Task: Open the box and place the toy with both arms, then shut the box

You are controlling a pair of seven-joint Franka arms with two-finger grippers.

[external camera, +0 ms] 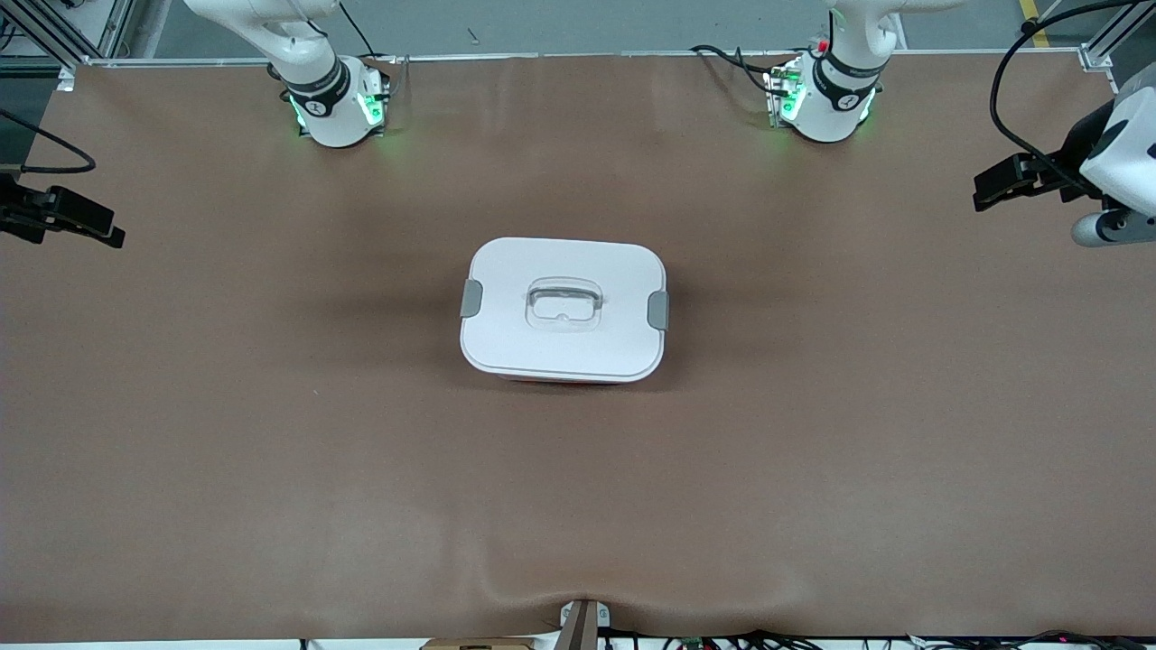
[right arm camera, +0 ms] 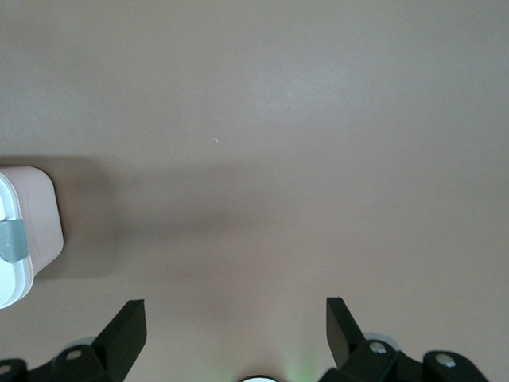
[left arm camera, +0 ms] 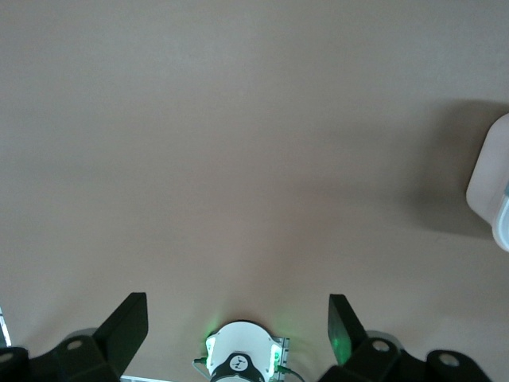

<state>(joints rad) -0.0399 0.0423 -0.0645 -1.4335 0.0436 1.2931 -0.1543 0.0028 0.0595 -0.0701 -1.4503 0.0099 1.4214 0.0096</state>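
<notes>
A brown table [external camera: 271, 433] fills the room's view; grey floor [external camera: 587, 23] and aluminium framing [external camera: 54, 41] show above it.

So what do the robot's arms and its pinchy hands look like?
Both arms are white with black bands at the joints. Their round bases glow green, and black cables trail from them. The left arm ends in the left gripper, and the right arm ends in the right gripper. Each gripper is black, with two flat, wedge-shaped fingers.

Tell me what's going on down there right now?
Left gripper and right gripper: jaws open, empty, waiting over table ends. Box mid-table, lid on. Toy not in sight. Nothing in the way.
</notes>
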